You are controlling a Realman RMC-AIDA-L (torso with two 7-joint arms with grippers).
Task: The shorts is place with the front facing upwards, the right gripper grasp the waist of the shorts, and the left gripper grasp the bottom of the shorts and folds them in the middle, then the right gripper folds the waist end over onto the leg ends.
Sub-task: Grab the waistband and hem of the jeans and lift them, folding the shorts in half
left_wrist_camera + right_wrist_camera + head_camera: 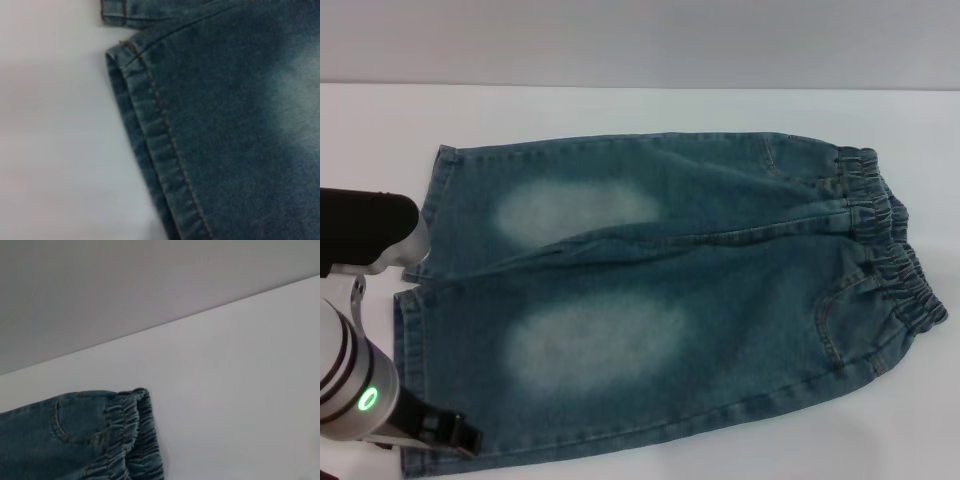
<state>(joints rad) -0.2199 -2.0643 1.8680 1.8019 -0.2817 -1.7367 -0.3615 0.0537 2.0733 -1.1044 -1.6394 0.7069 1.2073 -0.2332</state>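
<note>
Nearest, the left gripper (445, 432) (fingers open) overlaps the shorts (670, 300) at the bottom (155, 145); only the right wrist view shows the waist (132, 440) close against the white table (240, 390).

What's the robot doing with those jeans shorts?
It is getting ready to fold them. The blue denim shorts lie flat and unfolded on the white table, front up, with the waist on the robot's right and the leg ends on its left. The left gripper is down by the hem of the nearer leg, at the corner. The right gripper isn't in the head view; its camera just looks at the waist from nearby. No fold has been made yet.
</note>
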